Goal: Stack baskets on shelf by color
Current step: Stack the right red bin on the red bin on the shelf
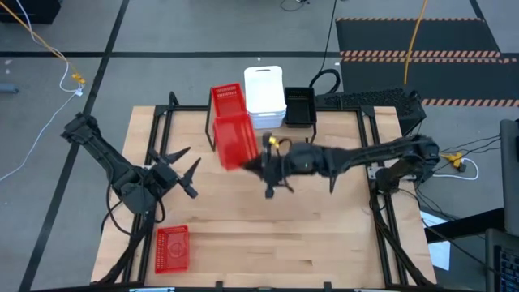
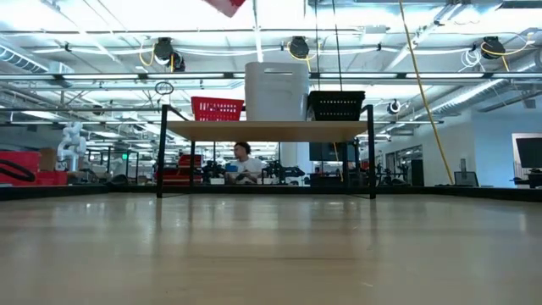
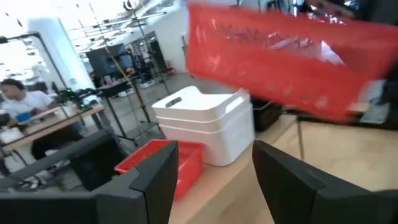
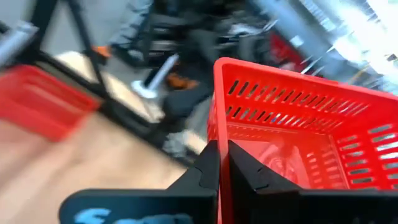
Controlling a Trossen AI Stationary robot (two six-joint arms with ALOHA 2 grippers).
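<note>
place: open-plan robotics lab | evidence: exposed ceiling ducts (image 2: pixel 406 51); workbenches (image 3: pixel 56 121); seated person (image 2: pixel 244 163); floor hazard striping (image 1: pixel 422 55)

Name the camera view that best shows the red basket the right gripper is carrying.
The high view: the carried red basket shows whole, in front of the shelf, pinched by the right gripper. The right wrist view shows the grip on its wall close up. The left wrist view shows it blurred, and the low view only a corner.
</note>
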